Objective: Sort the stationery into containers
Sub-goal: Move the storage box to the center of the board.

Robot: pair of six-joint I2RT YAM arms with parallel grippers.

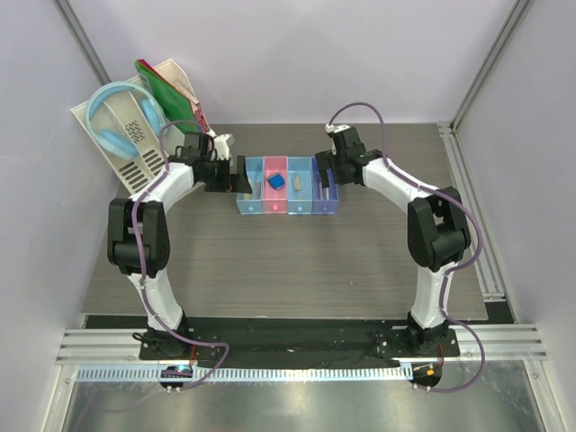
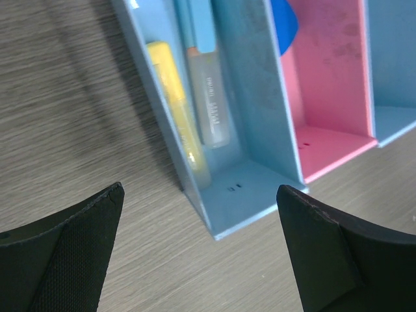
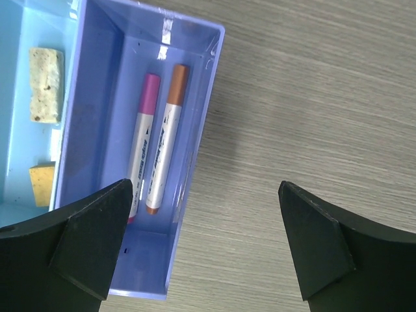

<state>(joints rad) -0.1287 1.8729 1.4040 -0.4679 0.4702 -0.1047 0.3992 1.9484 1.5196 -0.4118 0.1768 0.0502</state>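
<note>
Lengthwise along purple bin (image 3: 107, 130), two pens (image 3: 168, 140), parallel.

top external view from high behind the near edge, looking down on the whole table (image 1: 297, 270), left wrist view close over the light blue bin (image 2: 250, 188) and pink bin (image 2: 328, 84), angled down, right wrist view close over the purple bin (image 3: 104, 97), nearly straight down, those bins small in the top view

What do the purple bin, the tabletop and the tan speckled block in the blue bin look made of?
Purple rectangular bin: thin moulded plastic, semi-gloss; white glare on its rim, smooth walls. Grey wood-grain tabletop: likely matte laminate, given the even, printed-looking grain; veneer is possible. Tan speckled block: porous and rough, perhaps sponge or a gritty eraser; unclear which.
</note>
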